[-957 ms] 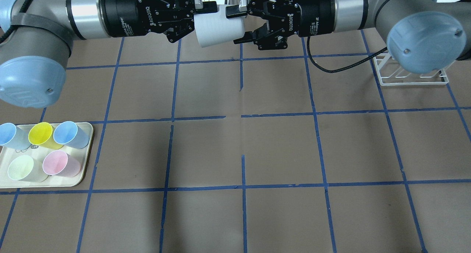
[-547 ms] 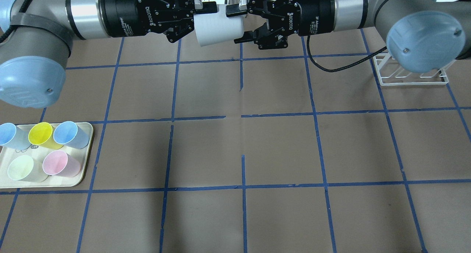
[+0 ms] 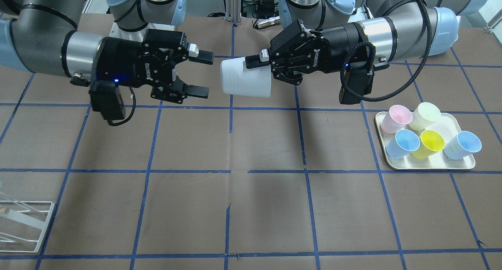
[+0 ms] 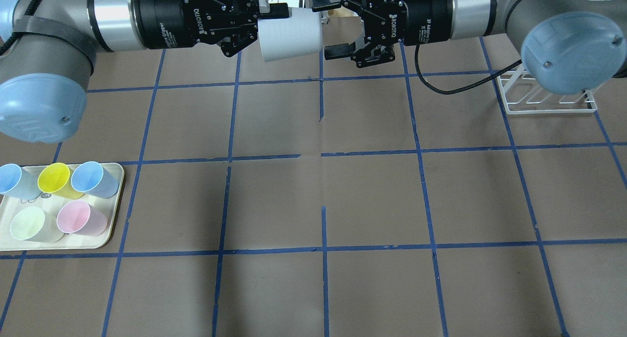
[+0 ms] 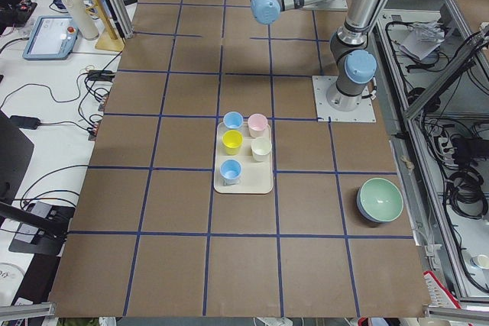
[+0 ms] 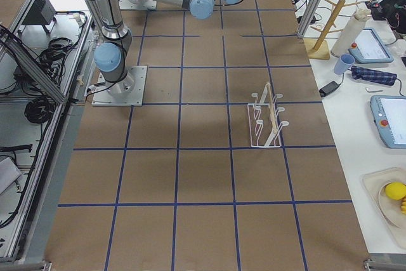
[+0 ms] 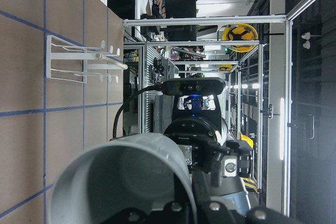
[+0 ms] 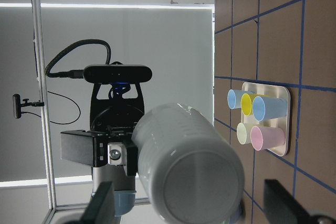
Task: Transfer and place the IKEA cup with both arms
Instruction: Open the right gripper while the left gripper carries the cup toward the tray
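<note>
The pale grey IKEA cup [image 4: 290, 33] lies sideways in the air above the table's far middle. My left gripper [image 4: 272, 21] is shut on its rim end, with one finger on the outside of the wall. In the front-facing view the cup [image 3: 244, 79] hangs from the left gripper [image 3: 257, 68], base pointing at my right gripper [image 3: 200, 73]. The right gripper [image 4: 332, 27] is open and empty, just clear of the base. The right wrist view shows the cup's base [image 8: 197, 182] between its spread fingers. The left wrist view shows the cup's open mouth [image 7: 126, 182].
A cream tray [image 4: 116, 200] at the near left holds several coloured cups, also seen in the front-facing view [image 3: 431, 166]. A white wire rack [image 4: 548, 104] stands at the far right. A green bowl [image 5: 380, 200] sits by the robot's base.
My right gripper, which was closed on the cup's base end, has drawn back to the right and now stands clear of it. The left gripper and cup have barely moved.
</note>
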Robot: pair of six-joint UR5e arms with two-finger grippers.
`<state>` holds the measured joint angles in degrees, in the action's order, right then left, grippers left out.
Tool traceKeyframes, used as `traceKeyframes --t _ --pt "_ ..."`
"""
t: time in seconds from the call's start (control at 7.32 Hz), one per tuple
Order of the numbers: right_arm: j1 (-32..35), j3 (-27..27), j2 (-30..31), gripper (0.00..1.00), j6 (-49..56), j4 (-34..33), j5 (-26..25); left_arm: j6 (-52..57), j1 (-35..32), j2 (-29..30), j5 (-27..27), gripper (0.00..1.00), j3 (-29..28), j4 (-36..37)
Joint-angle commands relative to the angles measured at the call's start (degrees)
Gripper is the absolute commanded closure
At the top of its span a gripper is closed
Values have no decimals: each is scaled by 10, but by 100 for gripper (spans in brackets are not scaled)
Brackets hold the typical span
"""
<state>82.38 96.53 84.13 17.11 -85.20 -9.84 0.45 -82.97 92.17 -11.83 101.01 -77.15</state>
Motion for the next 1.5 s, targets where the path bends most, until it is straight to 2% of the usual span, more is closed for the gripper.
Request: traceKeyframes --t 0.0,0.14,0.27,0.41,0.68,0.82,0.96,1.09,1.23,1.37 --pt "-59 -2 8 0 -16 4 -92 -5 2 2 -157 100 -17 14" --pt "-62 -2 15 0 -18 2 -168 4 8 3 -302 100 -32 14" --pt "-64 -3 27 0 -35 2 -245 14 17 0 -419 100 -40 13" --pt "-61 -3 52 0 -110 -5 -316 35 37 -4 -502 100 -37 3" --pt "-58 -3 74 0 -147 -9 -492 165 112 -11 -631 100 -29 -27" --pt "-50 -6 95 0 -173 -8 -564 244 156 -11 -674 100 -28 -35" --pt "-21 -13 116 0 -233 -5 -623 316 210 -9 -691 100 -27 -47" --pt "26 -23 117 0 -255 2 -715 396 263 -2 -717 100 -27 -48" --pt "74 -28 117 0 -287 0 -778 472 317 5 -731 100 -26 -47" --pt "96 -28 114 0 -318 1 -808 499 350 17 -764 100 -26 -38"
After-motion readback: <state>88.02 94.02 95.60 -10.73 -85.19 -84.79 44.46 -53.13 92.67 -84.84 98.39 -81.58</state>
